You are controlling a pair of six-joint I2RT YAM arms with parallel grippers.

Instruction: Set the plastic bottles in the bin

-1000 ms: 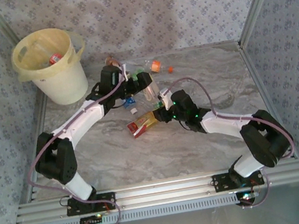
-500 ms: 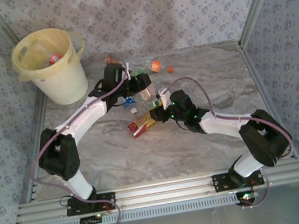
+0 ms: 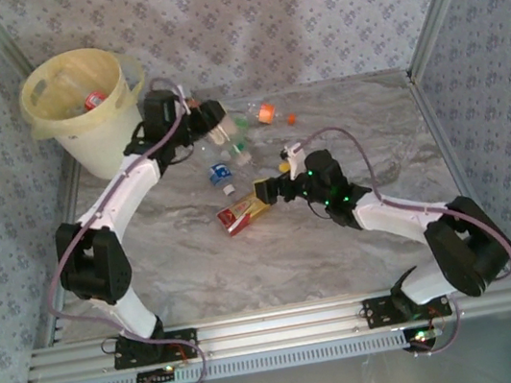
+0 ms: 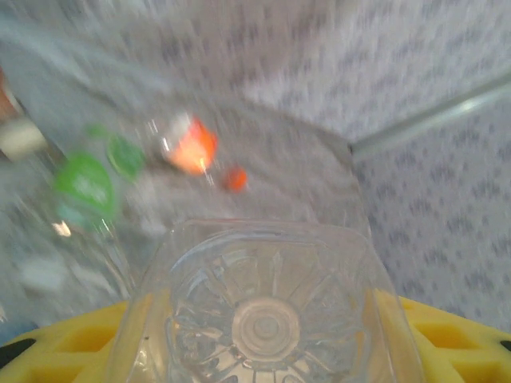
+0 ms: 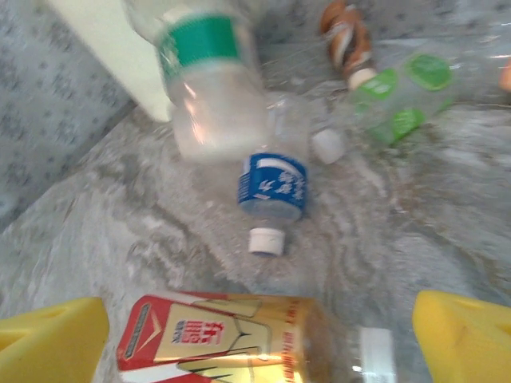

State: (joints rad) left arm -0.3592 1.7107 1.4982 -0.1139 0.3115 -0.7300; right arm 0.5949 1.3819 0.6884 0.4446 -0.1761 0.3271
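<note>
One clear bottle point(image 4: 267, 319) is clamped in the left gripper point(image 3: 208, 119) near the bin point(image 3: 96, 134); the right gripper point(image 5: 259, 339) is apart over a red bottle point(image 5: 211, 339).

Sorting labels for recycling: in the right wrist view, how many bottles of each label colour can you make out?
Green: 2, the green-banded bottle and the green-spotted bottle
Blue: 1, the blue-labelled bottle
Red and gold: 1, the red-and-gold bottle
Brown: 1, the brown-striped bottle
Total: 5

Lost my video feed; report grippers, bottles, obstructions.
Left gripper shut on clear bottle, near bin. Right gripper open, straddling red-gold bottle on table. Loose bottles between arms.
</note>
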